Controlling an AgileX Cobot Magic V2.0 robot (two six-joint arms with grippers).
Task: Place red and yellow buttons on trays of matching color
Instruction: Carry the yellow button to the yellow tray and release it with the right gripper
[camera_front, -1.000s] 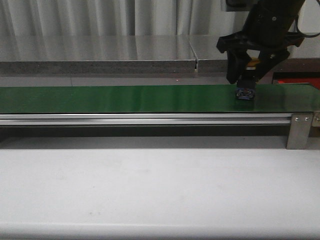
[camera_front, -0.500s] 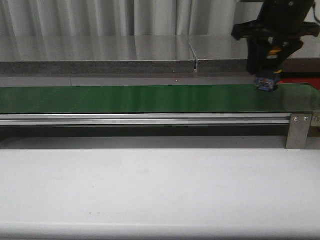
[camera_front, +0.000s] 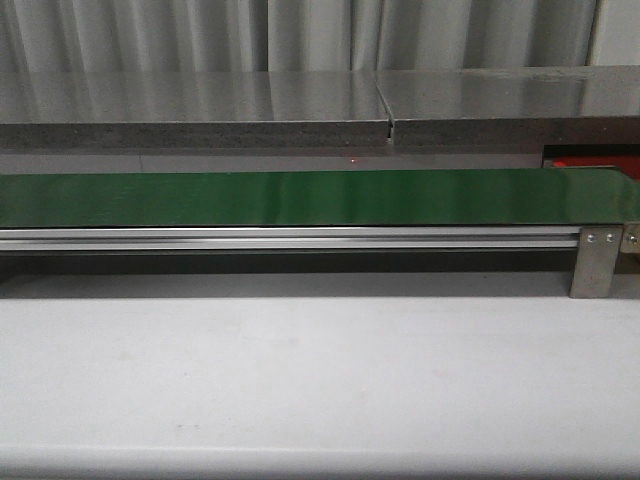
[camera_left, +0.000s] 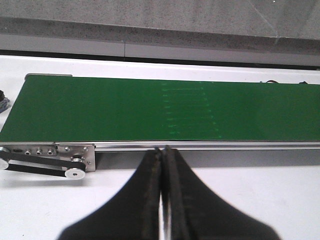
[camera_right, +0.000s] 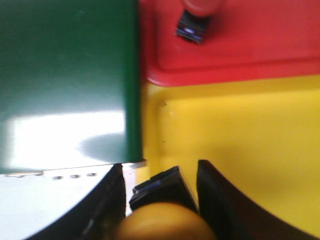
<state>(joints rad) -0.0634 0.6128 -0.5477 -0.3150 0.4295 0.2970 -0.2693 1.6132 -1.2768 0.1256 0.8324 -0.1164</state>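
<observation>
In the right wrist view my right gripper (camera_right: 160, 169) is shut on a yellow button (camera_right: 165, 222) with a dark blue base, held just above the yellow tray (camera_right: 250, 130). Beyond it lies the red tray (camera_right: 260, 45), and a red button (camera_right: 197, 12) with a dark base rests on it. In the front view only a sliver of the red tray (camera_front: 592, 160) shows at the right edge, and neither arm appears. My left gripper (camera_left: 162, 150) is shut on nothing, hovering over the white table just short of the belt's rail.
The long green belt (camera_front: 300, 197) runs across the table with a metal rail and end bracket (camera_front: 598, 262). Its end lies beside both trays (camera_right: 65, 60). A grey ledge (camera_front: 200, 120) runs behind it. A small dark object (camera_left: 2, 100) sits past the belt's other end.
My right arm, holding the button, lifted off the belt, moved right and left the front view. The belt now carries nothing there.
</observation>
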